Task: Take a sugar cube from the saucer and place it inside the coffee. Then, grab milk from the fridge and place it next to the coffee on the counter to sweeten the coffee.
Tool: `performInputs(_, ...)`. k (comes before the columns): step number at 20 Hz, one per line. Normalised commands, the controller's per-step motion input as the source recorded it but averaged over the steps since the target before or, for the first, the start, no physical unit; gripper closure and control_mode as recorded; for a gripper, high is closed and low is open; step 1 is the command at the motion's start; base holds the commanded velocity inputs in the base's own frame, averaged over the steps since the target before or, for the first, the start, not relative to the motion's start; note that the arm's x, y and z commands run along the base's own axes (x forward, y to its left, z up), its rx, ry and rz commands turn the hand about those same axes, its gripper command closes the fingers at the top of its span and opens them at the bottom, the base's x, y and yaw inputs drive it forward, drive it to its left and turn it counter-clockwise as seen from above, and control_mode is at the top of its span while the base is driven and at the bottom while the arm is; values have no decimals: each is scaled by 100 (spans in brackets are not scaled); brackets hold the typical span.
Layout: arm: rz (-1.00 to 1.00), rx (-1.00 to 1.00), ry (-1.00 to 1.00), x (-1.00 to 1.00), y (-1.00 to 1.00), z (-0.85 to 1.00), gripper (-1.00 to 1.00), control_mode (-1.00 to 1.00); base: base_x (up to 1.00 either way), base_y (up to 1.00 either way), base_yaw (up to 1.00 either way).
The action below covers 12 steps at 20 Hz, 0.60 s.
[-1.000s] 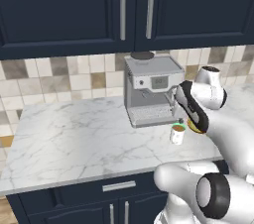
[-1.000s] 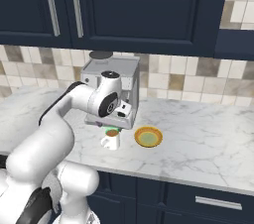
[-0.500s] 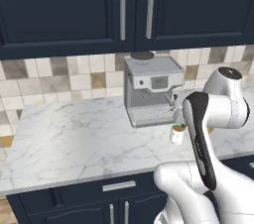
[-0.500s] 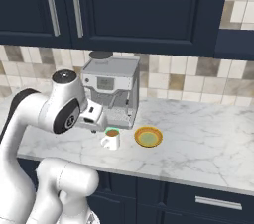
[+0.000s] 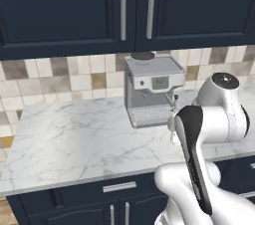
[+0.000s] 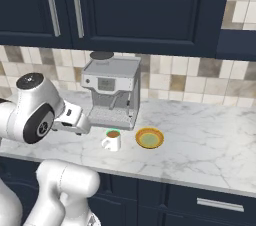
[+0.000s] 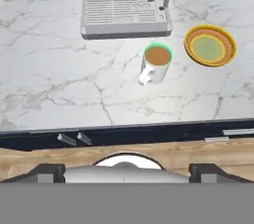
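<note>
Left base view: white marble bench [image 5: 74, 139] over navy cabinets, grey espresso machine [image 5: 151, 89] at back; white arm hides cup.

Right base view: small white green-rimmed cup of brown coffee [image 6: 112, 139] on bench before machine, golden-yellow round saucer [image 6: 149, 138] just beside it, apart.

Hand view: cup [image 7: 156, 62] and saucer [image 7: 210, 45] from above, bench edge below. Claw tips at far left and right, wide apart.
</note>
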Motion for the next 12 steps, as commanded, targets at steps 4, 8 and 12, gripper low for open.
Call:
performInputs(4, -2, 0, 0, -19, 2, -3, -100, 100, -18, 0, -10)
performInputs(8, 0, 0, 0, 0, 0, 0, -100, 100, -79, 3, -69)
performInputs(12, 0, 0, 0, 0, 0, 0, -100, 100, -54, 1, -87)
